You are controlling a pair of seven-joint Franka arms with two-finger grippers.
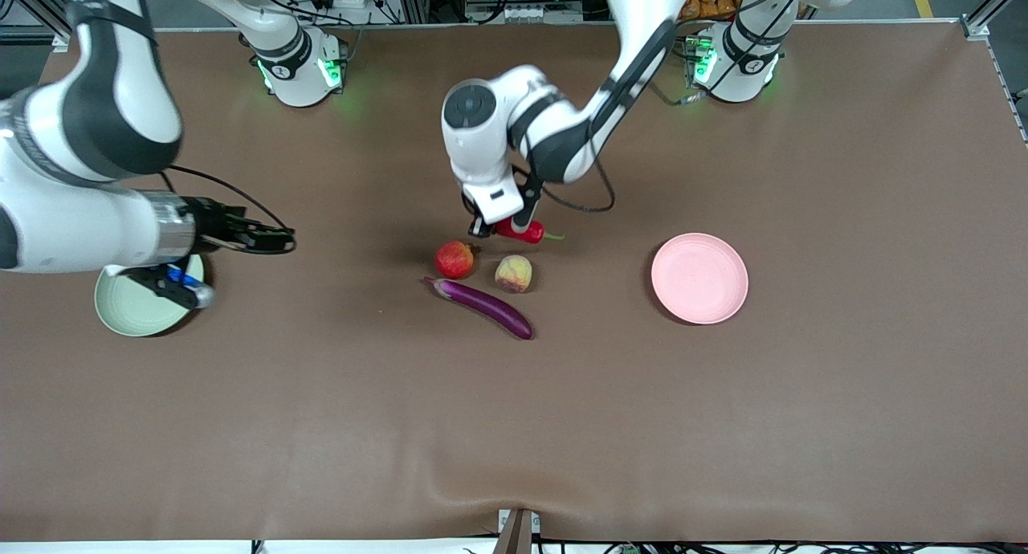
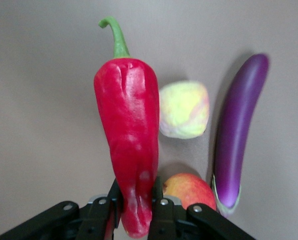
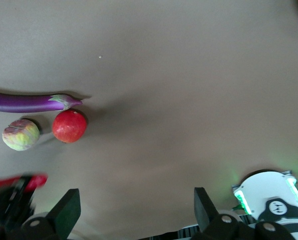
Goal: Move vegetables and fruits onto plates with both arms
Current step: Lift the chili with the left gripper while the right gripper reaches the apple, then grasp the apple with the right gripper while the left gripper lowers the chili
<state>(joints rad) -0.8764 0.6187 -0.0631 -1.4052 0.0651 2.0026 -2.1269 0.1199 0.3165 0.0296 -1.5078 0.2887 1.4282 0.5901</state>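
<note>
While the left tool (image 2: 133, 207) is clamping the chili pepper (image 2: 128, 145) near its tip, it should be travelling toward the right tool; the right tool (image 3: 133, 210) is waiting, fingers spread, over the green plate (image 1: 132, 313).

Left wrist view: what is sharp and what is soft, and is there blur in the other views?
Left wrist view: chili pepper crisp in the left gripper, peach soft. Right wrist view: a smeared red streak, the chili, at one edge; the apple casts a soft shadow. Front view: even light, no glare.
</note>
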